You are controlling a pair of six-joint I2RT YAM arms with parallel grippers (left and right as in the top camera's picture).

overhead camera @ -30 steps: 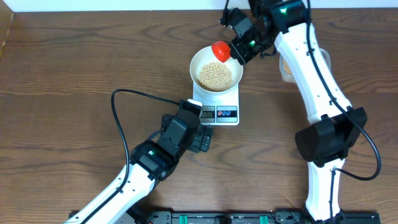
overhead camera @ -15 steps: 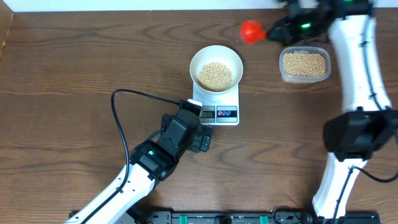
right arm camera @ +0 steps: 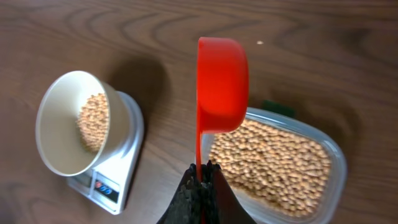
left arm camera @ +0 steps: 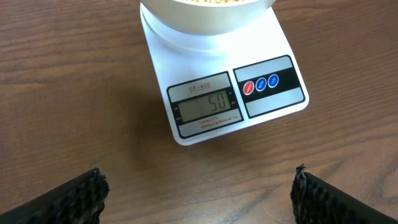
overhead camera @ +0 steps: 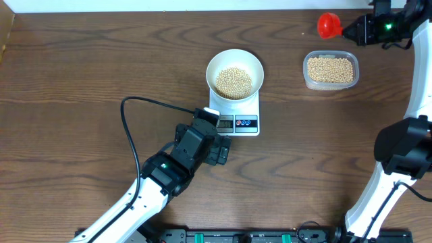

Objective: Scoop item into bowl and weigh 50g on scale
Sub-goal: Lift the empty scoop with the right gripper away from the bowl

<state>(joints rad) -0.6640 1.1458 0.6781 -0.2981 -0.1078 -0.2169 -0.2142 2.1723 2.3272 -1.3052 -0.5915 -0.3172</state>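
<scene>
The white bowl [overhead camera: 234,74] holds a heap of tan beans [overhead camera: 233,82] and stands on the white scale [overhead camera: 246,123]. In the left wrist view the scale [left arm camera: 224,99] display reads 50. My left gripper [left arm camera: 199,193] is open and empty, just in front of the scale. My right gripper [right arm camera: 200,171] is shut on the handle of a red scoop [right arm camera: 221,84], held on its side above the table's far right [overhead camera: 329,24], beside a clear tub of beans [overhead camera: 330,69]. The bowl [right arm camera: 68,124] also shows in the right wrist view.
The clear plastic tub [right arm camera: 277,165] sits right of the scale, near the far edge. A black cable [overhead camera: 135,128] loops over the table left of my left arm. The right arm's base stands at the right [overhead camera: 401,145].
My right gripper has carried the red scoop from over the bowl to the right, to just behind the tub, near the far edge. The left arm has not moved.
</scene>
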